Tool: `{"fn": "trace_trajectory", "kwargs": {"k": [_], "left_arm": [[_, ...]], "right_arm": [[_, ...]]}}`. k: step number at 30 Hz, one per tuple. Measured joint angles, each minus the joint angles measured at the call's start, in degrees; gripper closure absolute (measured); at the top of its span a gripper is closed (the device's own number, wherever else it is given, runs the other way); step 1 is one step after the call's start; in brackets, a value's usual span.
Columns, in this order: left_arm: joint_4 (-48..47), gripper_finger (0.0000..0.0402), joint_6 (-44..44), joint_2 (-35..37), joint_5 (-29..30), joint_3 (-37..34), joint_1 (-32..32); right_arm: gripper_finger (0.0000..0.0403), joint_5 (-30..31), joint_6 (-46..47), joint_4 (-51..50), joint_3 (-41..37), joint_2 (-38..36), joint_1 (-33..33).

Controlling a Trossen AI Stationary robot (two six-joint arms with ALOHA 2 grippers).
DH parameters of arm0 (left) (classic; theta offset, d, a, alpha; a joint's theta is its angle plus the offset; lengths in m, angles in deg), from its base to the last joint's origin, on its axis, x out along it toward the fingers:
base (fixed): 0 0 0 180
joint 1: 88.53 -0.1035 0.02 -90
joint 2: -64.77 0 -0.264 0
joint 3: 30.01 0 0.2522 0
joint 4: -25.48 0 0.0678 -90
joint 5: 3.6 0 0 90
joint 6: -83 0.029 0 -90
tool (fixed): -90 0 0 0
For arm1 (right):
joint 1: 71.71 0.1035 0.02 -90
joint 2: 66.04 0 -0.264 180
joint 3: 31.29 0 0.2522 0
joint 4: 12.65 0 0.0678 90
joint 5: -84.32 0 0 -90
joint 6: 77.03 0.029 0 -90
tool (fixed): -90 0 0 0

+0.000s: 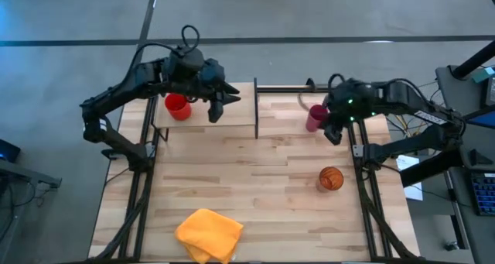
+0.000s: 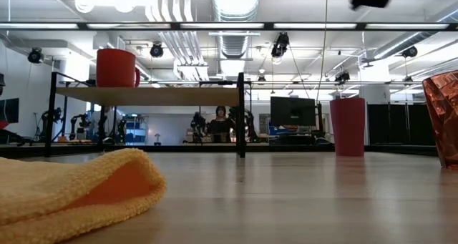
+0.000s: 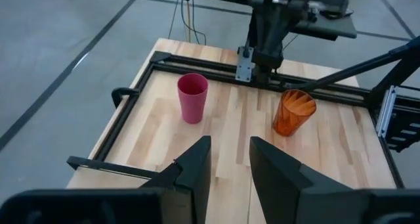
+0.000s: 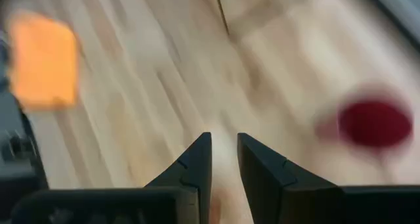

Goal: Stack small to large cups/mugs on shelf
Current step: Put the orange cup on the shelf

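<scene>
your right gripper (image 1: 335, 132) hangs just beside the pink tumbler (image 1: 315, 118), on its 4 o'clock side in the overhead view, fingers parted by a narrow gap and holding nothing. that is the relation your next move turns on — the tumbler stands upright on the tabletop (image 1: 255, 186), its long axis vertical, just off the right end of the shelf (image 1: 232, 117), and it lies toward 10 o'clock from your fingertips.

the red mug (image 1: 178, 106) already sits on the shelf's left half, raised above the table as the level view shows. your left gripper (image 1: 218, 104) hovers above the shelf at the mug's 3 o'clock, fingers slightly apart and empty; it looks out across the table at the tumbler and the orange striped cup (image 1: 331, 178), both well apart from it.

that cup stands on the table near the right edge, toward 6 o'clock from your right gripper and farther off than the tumbler. the yellow cloth (image 1: 209, 234) lies at the near edge, out of the way.

so the right arm is much the nearer one to both cups left on the table. if size order matters, you probably want the orange cup before the tumbler — judge which to take first.
</scene>
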Motion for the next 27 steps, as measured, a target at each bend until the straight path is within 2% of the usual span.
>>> {"fn": "trace_trajectory", "kwargs": {"k": [4, 5, 9, 16, 27], "left_arm": [[0.6, 0.0311, 0.0, -0.2, 0.0, 0.0, 0.0], [0.8, 0.0311, 0.0, -0.1, 0.0, 0.0, 0.0], [0.5, 0.0311, -0.1, 0.2, -0.1, 0.0, 0.0], [0.5, 0.0311, -2.9, 1.2, -0.3, 0.0, 0.1], [0.5, 0.0311, -2.9, 2.2, -0.2, 0.0, 0.1]], "right_arm": [[0.0335, -2.4, 4.4, -13.5, 0.0, 1.7, 1.0], [0.0335, -3.1, 5.2, -14.1, -0.2, 2.1, 1.3], [0.0335, -8.9, 8.2, -9.2, -2.0, 1.7, 2.7], [0.0335, -9.2, 15.1, -12.5, -10.9, 2.4, 8.2], [0.0335, -10.7, 21.8, -9.6, -23.7, 1.9, 13.7]]}}
